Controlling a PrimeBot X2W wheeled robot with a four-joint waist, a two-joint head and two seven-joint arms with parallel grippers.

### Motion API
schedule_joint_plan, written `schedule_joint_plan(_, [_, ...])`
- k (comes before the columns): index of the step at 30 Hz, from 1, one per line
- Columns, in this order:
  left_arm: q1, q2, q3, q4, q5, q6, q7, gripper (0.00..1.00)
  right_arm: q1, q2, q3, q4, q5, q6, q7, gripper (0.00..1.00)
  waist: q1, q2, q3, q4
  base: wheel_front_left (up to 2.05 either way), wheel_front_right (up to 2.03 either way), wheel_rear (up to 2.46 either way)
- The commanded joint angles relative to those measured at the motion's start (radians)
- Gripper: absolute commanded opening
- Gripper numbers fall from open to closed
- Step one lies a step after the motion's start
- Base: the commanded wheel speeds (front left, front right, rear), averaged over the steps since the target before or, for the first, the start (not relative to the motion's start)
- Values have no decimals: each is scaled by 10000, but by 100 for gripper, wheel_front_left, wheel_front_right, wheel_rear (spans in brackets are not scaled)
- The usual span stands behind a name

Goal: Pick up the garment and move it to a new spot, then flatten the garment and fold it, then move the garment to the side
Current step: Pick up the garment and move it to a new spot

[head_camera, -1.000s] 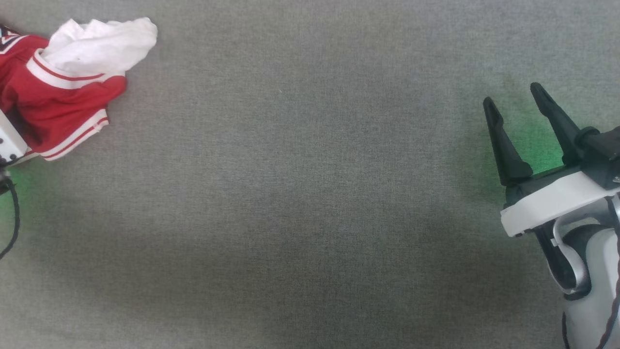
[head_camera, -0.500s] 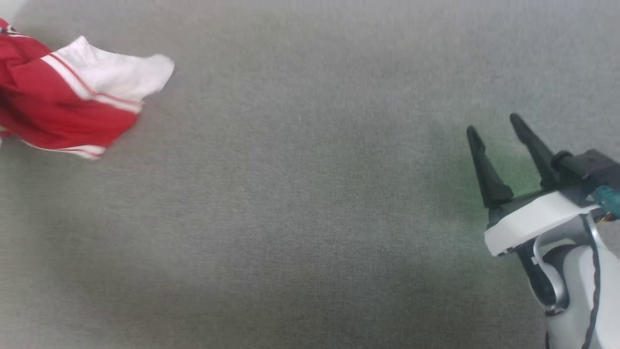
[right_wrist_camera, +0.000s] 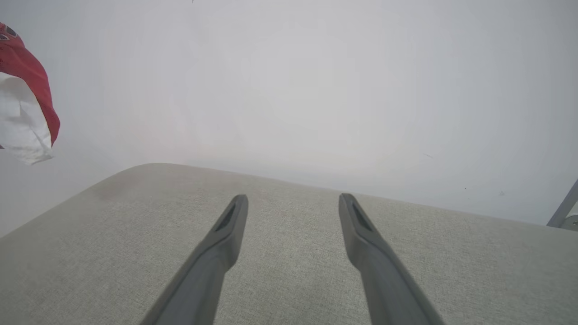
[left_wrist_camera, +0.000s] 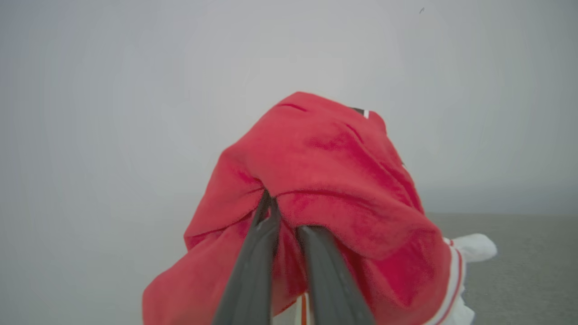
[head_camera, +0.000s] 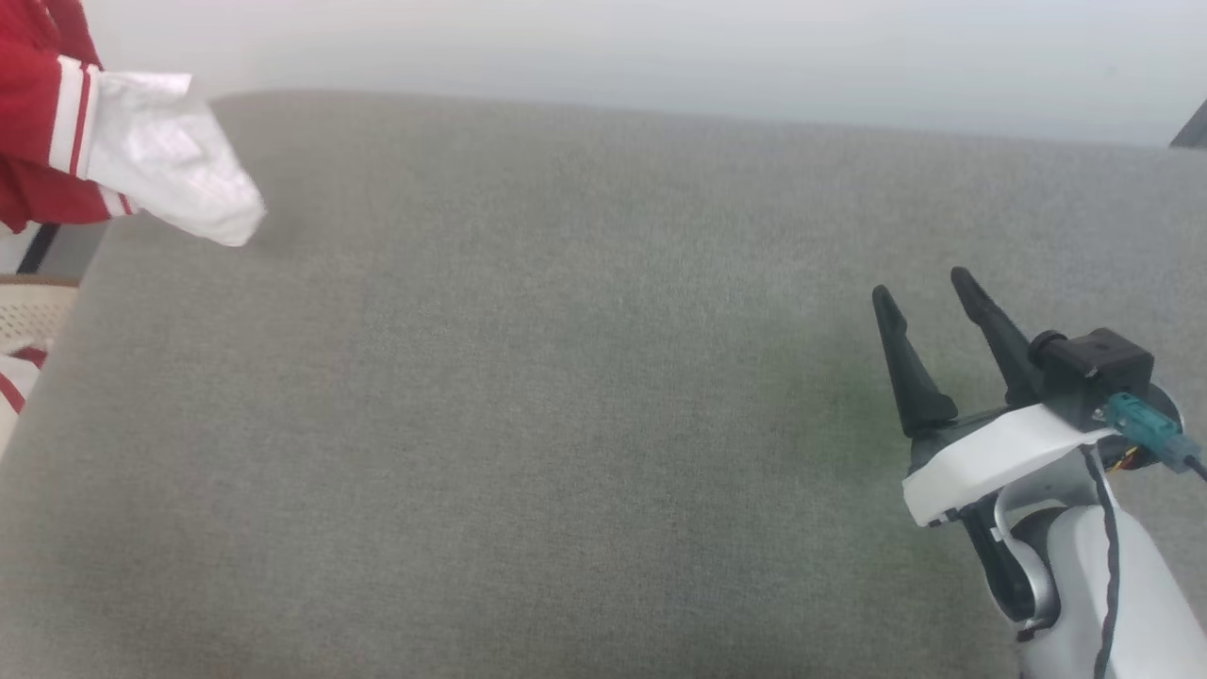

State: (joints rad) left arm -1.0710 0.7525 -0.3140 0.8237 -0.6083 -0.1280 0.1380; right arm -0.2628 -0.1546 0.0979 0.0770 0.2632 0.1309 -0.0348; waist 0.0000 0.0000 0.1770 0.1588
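The garment (head_camera: 33,141), red with a white short sleeve (head_camera: 174,179) and striped trim, hangs bunched in the air over the far left corner of the grey fabric surface (head_camera: 566,424). In the left wrist view my left gripper (left_wrist_camera: 283,213) is shut on a fold of the red garment (left_wrist_camera: 343,180), which drapes over both fingers. My right gripper (head_camera: 921,285) hovers open above the right side of the surface, far from the cloth. The right wrist view shows that gripper (right_wrist_camera: 293,198) with nothing between its fingers and the garment (right_wrist_camera: 27,104) hanging at the far left.
The surface's far edge (head_camera: 660,111) runs along the top, with a pale wall behind. Beyond its left edge sits a cream woven object (head_camera: 28,311). A thin metal leg (right_wrist_camera: 564,207) stands past the far right corner.
The head camera has tilted up, bringing the surface's far edge into view. The garment has risen off the surface and now hangs in the air. The right gripper stays open.
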Motion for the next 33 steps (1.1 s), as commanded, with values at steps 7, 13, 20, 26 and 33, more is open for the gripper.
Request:
schedule_joint_plan(7, [635, 705, -6, -2430, -407, 311, 1644, 0, 137, 201, -52, 338, 46, -3, -273, 100, 0, 0, -746, -114, 0, 0, 0])
schedule_joint_plan(13, [1765, 1091, 287, -5013, -987, 1074, 2811, 0, 121, 284, -339, 452, 147, -3, -414, 100, 0, 0, -931, -659, 0, 0, 0])
schedule_joint_plan(20, [2931, 1245, 349, -8053, -1301, 2217, 3979, 0, -10, 203, -893, 499, 63, -3, -581, 100, 0, 0, -832, -1645, 0, 0, 0])
schedule_joint_plan(26, [3294, 682, -376, -10252, -1039, 3140, 4922, 0, -90, 250, -1642, 704, 65, -3, -823, 100, 0, 0, -599, -2644, 0, 0, 0])
schedule_joint_plan(33, [2838, -76, -1266, -10843, -773, 3375, 5490, 0, -196, 370, -2072, 882, 12, -2, -1018, 100, 0, 0, -248, -3259, 0, 0, 0])
